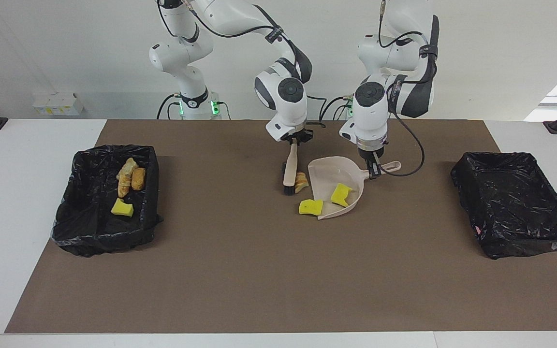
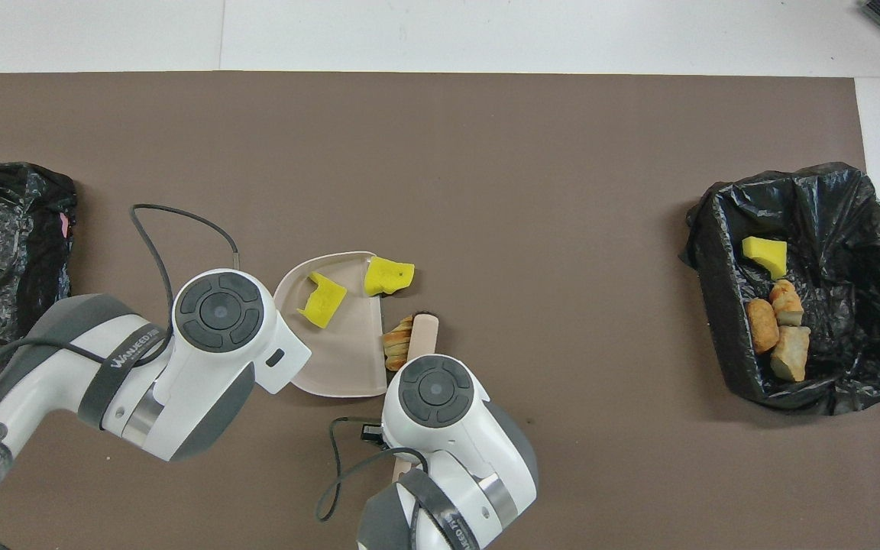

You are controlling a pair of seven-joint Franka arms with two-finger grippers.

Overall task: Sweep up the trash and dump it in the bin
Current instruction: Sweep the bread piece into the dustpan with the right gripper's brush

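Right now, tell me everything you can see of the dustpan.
The dustpan is beige, plastic-looking, a shallow scoop with a raised rim and a short handle. It lies flat on the brown mat, the left gripper shut on its handle. One yellow chunk lies inside; another sits at its open edge.

wall [image 1: 476, 58]: plain white | table [image 1: 27, 159]: white | mat [image 1: 259, 270]: brown
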